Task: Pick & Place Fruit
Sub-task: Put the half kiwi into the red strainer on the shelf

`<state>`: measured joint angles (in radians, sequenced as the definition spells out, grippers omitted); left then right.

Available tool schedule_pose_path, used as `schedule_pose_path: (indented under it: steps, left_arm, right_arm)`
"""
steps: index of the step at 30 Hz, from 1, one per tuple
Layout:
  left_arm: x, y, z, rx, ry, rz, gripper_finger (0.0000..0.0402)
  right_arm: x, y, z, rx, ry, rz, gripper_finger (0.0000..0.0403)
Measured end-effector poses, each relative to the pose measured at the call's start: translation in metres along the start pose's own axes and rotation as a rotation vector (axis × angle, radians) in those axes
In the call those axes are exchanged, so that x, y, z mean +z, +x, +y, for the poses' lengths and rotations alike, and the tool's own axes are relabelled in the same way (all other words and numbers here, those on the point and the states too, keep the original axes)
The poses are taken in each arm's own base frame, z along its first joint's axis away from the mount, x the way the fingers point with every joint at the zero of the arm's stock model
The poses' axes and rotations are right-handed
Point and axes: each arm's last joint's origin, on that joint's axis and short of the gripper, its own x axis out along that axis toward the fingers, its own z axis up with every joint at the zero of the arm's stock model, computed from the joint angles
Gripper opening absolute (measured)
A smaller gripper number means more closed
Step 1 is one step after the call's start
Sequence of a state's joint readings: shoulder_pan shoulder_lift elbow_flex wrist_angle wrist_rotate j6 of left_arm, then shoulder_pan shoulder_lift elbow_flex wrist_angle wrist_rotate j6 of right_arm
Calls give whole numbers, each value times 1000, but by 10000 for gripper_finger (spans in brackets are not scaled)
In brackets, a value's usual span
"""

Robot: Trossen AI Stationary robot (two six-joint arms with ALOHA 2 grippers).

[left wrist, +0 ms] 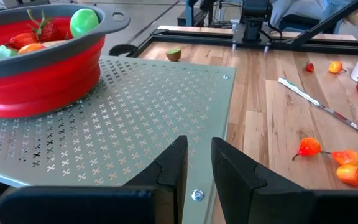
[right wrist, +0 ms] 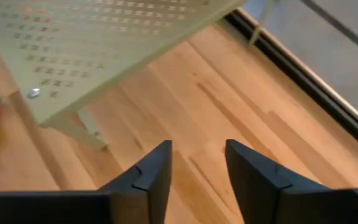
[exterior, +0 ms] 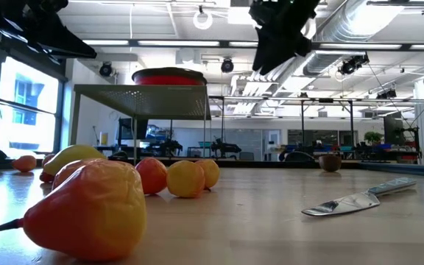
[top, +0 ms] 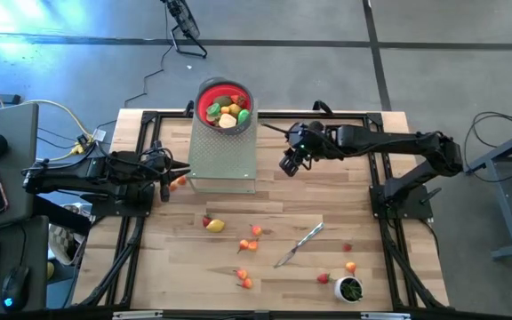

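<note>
Wooden planks form the table (top: 274, 213), where scattered fruit (top: 254, 245) lies nearest beside a silver knife (top: 297, 245), with a white cup (top: 350, 289) at the front corner. Farther back, the left gripper (top: 164, 185) hangs by the perforated metal stand (top: 223, 156), fingers slightly parted and empty. The right gripper (top: 290, 165) hovers open beside it, well apart from the loose pieces; more fruit fills the red bowl (top: 224, 103) on the stand's far end.
</note>
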<state>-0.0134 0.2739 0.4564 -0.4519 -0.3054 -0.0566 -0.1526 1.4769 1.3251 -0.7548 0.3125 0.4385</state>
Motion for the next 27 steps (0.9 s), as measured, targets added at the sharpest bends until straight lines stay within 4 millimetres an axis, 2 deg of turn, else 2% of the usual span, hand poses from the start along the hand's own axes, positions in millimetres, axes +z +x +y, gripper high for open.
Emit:
schedule_pose_path:
  steps: [7,16,21,27]
  left_arm:
    - [0,0,0,0,-1,0,67]
    - [0,0,0,1,0,4,67]
    - [-1,0,0,1,1,7,67]
    - [-1,0,0,1,2,7,67]
  right_arm:
    - [-5,3,-3,-73,-1,7,93]
    - [-38,37,-13,-71,119,88,61]
    - [-53,53,-29,-74,265,154,48]
    - [-50,64,-60,-162,397,150,35]
